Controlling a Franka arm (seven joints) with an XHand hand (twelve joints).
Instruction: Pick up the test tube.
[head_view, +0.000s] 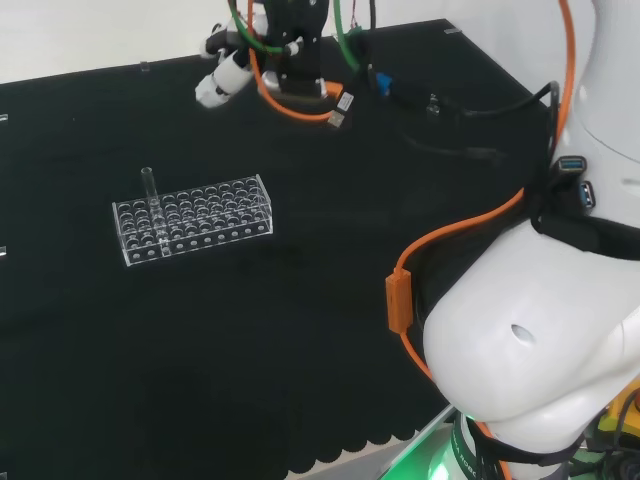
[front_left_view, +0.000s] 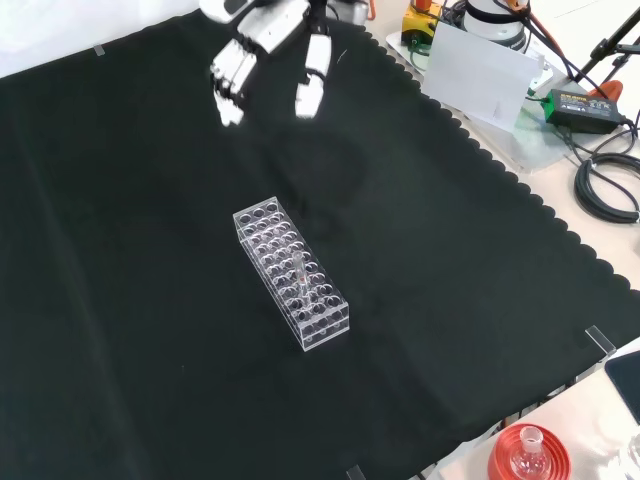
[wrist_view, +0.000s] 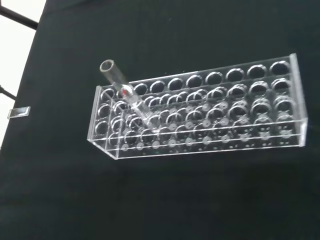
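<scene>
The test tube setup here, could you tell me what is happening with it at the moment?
The arm is meant to pick up the test tube, but has not reached it yet. The tube stands in a clear rack on the black cloth, near one end of the rack. In the front view, the hand hovers above the cloth, apart from the rack, fingers relaxed and holding nothing.

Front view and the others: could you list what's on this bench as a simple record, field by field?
surface: black cloth
rack: clear plastic test tube rack, many round holes, lying on the cloth
tube: one clear glass test tube, standing in a hole near one end of the rack
hand: black and white robot hand, fingers relaxed, holding nothing, apart from the rack
</scene>
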